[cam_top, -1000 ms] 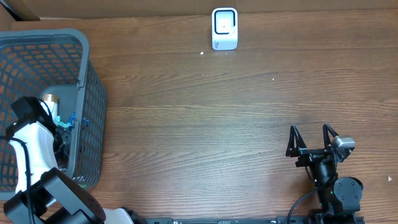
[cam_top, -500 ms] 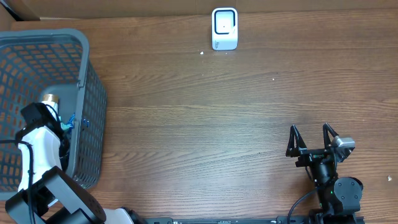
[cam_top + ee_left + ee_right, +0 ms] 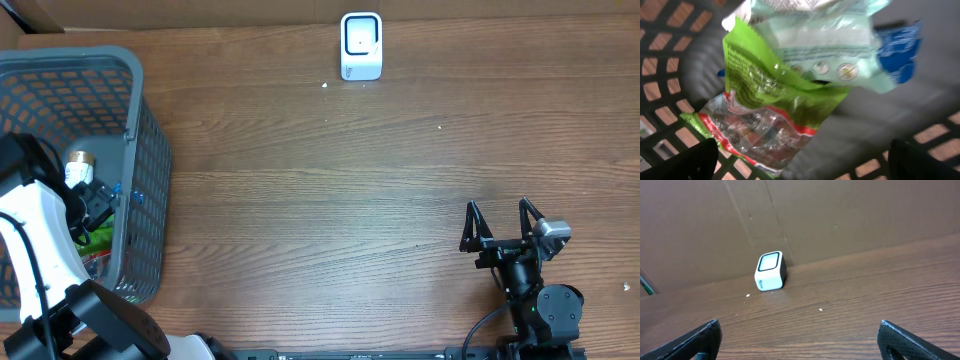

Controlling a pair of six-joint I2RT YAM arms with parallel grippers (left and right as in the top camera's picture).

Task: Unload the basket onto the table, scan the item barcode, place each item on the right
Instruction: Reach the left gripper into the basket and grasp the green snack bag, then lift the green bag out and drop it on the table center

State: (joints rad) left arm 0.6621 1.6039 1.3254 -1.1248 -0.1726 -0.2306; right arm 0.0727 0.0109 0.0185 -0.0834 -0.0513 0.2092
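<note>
My left gripper point(image 3: 805, 161) hangs open inside the grey basket point(image 3: 140, 120), its dark fingertips point(image 3: 704, 154) wide apart just above a crumpled green and red snack packet point(image 3: 765, 95). Nothing sits between its fingers. A pale green wrapper point(image 3: 835, 35) and a blue pack point(image 3: 900, 55) lie behind the packet. I cannot make out a barcode on any of them. From overhead, the left gripper point(image 3: 95, 205) is near the basket's right wall. The white scanner point(image 3: 361, 45) stands at the table's far edge, also seen from the right wrist as the scanner point(image 3: 770, 271). My right gripper point(image 3: 497, 212) rests open at the front right.
A gold-capped item point(image 3: 78, 160) lies in the basket beside the left arm. A cardboard wall point(image 3: 840, 215) runs behind the scanner. Bare wooden table point(image 3: 320, 200) stretches between the basket and the right arm.
The left arm has shifted inside the basket, its wrist moving back and up. The right arm has not moved.
</note>
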